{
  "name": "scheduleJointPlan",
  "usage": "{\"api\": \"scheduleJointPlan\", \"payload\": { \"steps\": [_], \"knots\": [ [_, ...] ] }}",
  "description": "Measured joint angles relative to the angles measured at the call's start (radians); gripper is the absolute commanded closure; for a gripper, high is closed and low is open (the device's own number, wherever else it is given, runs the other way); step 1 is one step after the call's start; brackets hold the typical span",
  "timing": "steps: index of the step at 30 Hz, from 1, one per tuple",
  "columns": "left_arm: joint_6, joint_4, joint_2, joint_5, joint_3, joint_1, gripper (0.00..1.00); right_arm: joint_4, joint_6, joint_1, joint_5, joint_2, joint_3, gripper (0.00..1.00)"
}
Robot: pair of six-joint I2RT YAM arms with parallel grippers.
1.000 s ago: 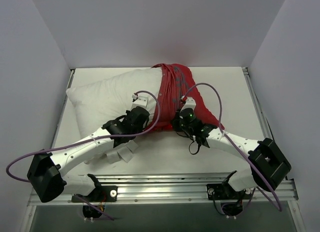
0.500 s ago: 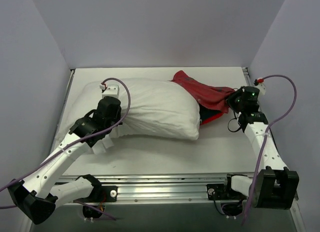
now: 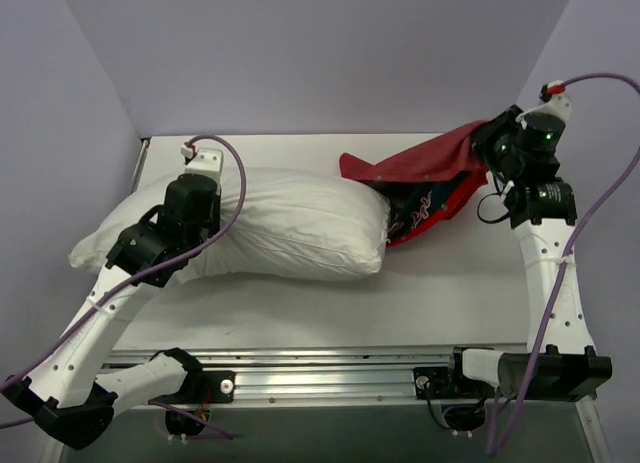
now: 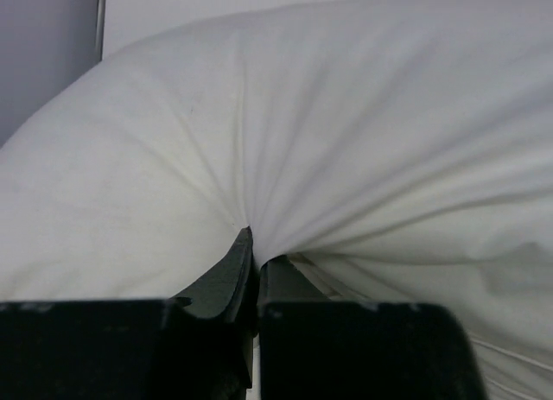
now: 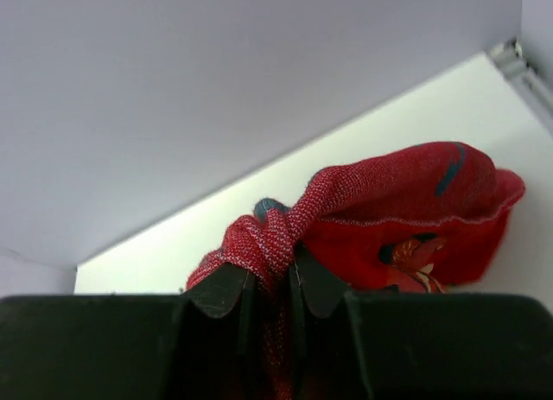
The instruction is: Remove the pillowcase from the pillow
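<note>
One white pillow point(image 3: 290, 223) and one red pillowcase point(image 3: 425, 168) shared a single counter point(image 3: 400, 293). Two robot arms were in view, the left arm point(image 3: 110, 303) and the right arm point(image 3: 550, 273).

Left tool point(image 4: 254, 250) and right tool point(image 5: 275, 267), each pinched closed, sit wide apart, the right one raised.

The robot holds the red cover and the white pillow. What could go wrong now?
1. The right gripper pinches only a small bunch of the pillowcase, so the cloth might slip out.
2. The left gripper grips just a thin fold of the pillow. If that slips, the pillow could get dragged along.
3. The pillow's right end sits at the pillowcase's mouth, maybe just inside, and could snag there.
</note>
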Motion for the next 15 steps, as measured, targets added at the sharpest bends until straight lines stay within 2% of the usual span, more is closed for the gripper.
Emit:
{"api": "scheduleJointPlan", "payload": {
  "steps": [3,8,15],
  "knots": [
    [0.019,-0.022,0.060,-0.003,0.114,0.046,0.98,-0.008,-0.028,0.000,0.031,0.057,0.157,1.00],
    [0.049,-0.079,0.144,-0.001,0.333,0.117,0.98,-0.060,-0.065,-0.005,0.098,0.148,0.319,1.00],
    [0.106,-0.151,0.238,-0.030,0.663,0.127,0.98,-0.139,-0.137,-0.008,0.114,0.169,0.428,1.00]
  ]
}}
